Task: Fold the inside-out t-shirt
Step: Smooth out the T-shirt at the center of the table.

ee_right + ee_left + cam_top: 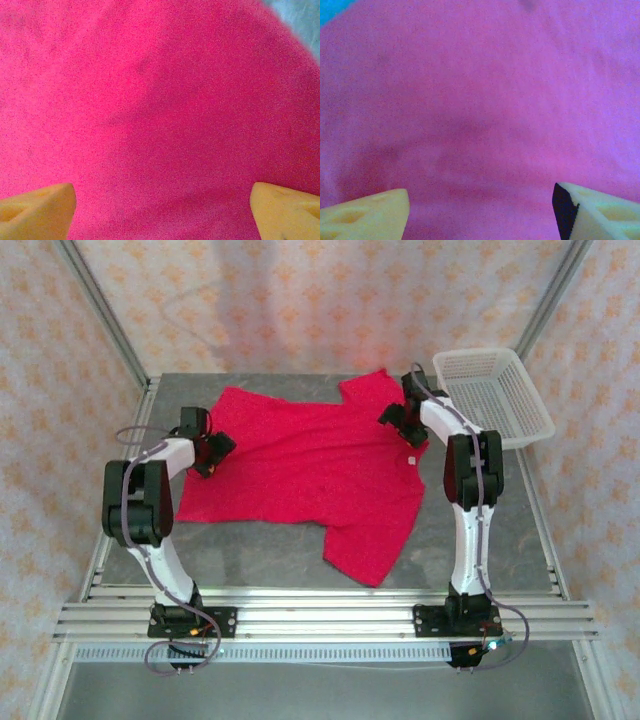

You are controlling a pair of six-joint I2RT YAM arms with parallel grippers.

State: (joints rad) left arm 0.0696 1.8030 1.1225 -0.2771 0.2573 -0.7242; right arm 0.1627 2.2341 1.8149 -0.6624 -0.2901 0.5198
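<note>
Top external: the t-shirt (310, 470) lies opened out on the grey table (260, 550), roughly mid-surface. One sleeve points to the far right, and another lobe of cloth hangs toward the near edge. I see no fold line and no doubled layer, so I'd call the task at the start, with every fold left to do. A small white tag (412, 457) shows on the right part of the cloth, which fits inside-out. The left gripper (213, 452) sits at the shirt's left edge and the right gripper (398, 422) over its far right part, just beyond the tag. Both wrist views show the jaws spread wide with flat red fabric between the fingers (365, 215) and no cloth pinched, so nothing is held. My guess is that both are lining up for a grab. The white mesh basket (520, 425) stands at the far right, apart from the shirt. Hard to make out:
- I can't tell whether either set of fingertips (35, 210) touches the cloth or hovers above it.
- The right arm covers the neck area, and the left gripper covers the hem under it.
- The wrist views are too close to show seams.
- The left wrist view's colour reads magenta.
</note>
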